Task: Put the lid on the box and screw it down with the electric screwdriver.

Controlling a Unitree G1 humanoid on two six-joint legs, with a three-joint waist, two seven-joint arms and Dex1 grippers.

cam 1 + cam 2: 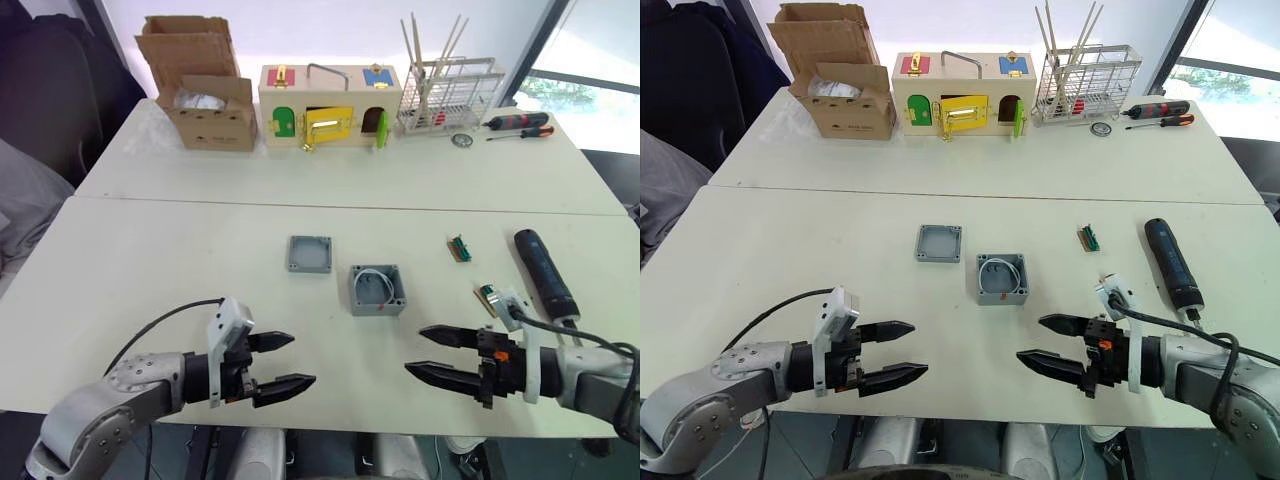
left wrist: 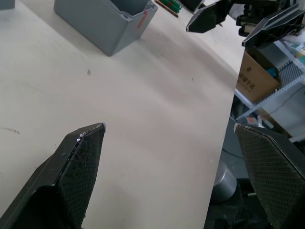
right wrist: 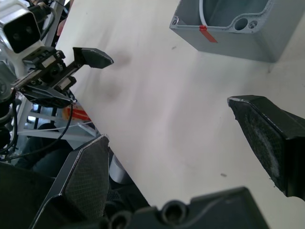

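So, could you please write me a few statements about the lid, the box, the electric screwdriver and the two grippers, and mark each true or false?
1. The lid is already on the box. False: it lies on the table beside the box.
2. The left gripper is open and empty. True.
3. The right gripper holds the electric screwdriver. False: the driver lies on the table; the gripper is open.
4. A white wire lies inside the box. True.
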